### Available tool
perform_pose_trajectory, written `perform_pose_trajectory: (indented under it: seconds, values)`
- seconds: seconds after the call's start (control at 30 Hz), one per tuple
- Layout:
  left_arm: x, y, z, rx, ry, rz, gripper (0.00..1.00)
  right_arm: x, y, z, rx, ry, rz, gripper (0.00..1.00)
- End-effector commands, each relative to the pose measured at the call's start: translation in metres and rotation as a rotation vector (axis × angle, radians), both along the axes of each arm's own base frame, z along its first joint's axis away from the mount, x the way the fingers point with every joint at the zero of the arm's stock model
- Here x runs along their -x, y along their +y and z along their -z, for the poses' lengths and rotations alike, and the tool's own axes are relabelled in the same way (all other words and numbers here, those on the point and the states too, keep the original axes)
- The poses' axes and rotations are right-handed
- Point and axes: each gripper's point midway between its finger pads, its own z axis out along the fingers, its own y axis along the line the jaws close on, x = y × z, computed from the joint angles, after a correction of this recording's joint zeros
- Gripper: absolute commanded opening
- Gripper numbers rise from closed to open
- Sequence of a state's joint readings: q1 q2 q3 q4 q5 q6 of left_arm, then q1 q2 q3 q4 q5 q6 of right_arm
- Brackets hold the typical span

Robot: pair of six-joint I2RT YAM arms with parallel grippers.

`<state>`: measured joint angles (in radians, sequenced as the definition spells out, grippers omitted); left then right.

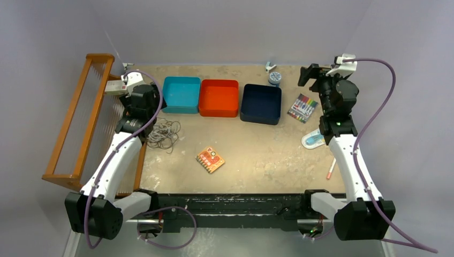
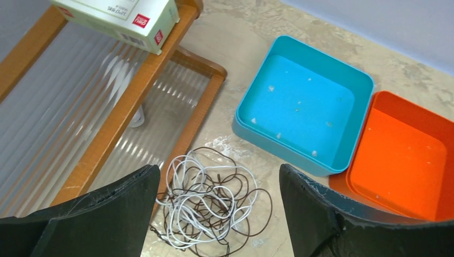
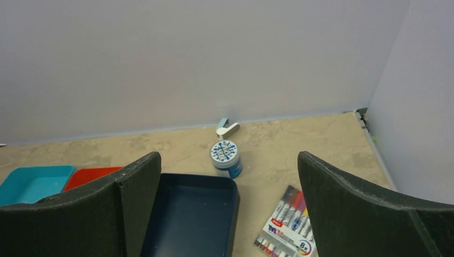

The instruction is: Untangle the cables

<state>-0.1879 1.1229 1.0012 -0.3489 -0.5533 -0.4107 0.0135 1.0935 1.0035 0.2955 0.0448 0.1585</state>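
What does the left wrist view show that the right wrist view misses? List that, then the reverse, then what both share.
Left wrist only: the tangled cables, the wooden rack beside them, and a white box. Right wrist only: the navy tray, a jar and a marker pack. Both: the teal tray, the orange tray and the table.

Along the far side of the table (image 1: 257, 155), around twelve o'clock, a teal tray (image 1: 181, 94), an orange tray (image 1: 218, 98) and a navy tray (image 1: 261, 103) stand side by side. A marker pack (image 1: 302, 107) lies at two o'clock and a small round jar (image 1: 274, 78) at one. An orange card (image 1: 210, 159) sits near the centre, and a wooden rack (image 1: 100, 56) stands at nine o'clock
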Motion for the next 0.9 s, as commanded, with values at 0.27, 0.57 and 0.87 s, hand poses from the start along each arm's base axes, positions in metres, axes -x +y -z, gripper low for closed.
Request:
perform_pose_trajectory:
  seconds: [0.27,0.57,0.87]
  values:
    - [-0.014,-0.004,-0.055,0.097,-0.165,-0.003,0.93,0.011,0.015,-0.039,-0.089,-0.079,-0.097,0.99]
    - [-0.015,-0.006,-0.043,0.136,-0.132,-0.023,1.00,0.018,0.026,-0.031,-0.096,-0.056,-0.158,0.99]
    - [-0.016,-0.015,0.010,0.167,0.042,-0.020,1.00,0.002,0.032,-0.001,-0.167,0.028,-0.179,0.99]
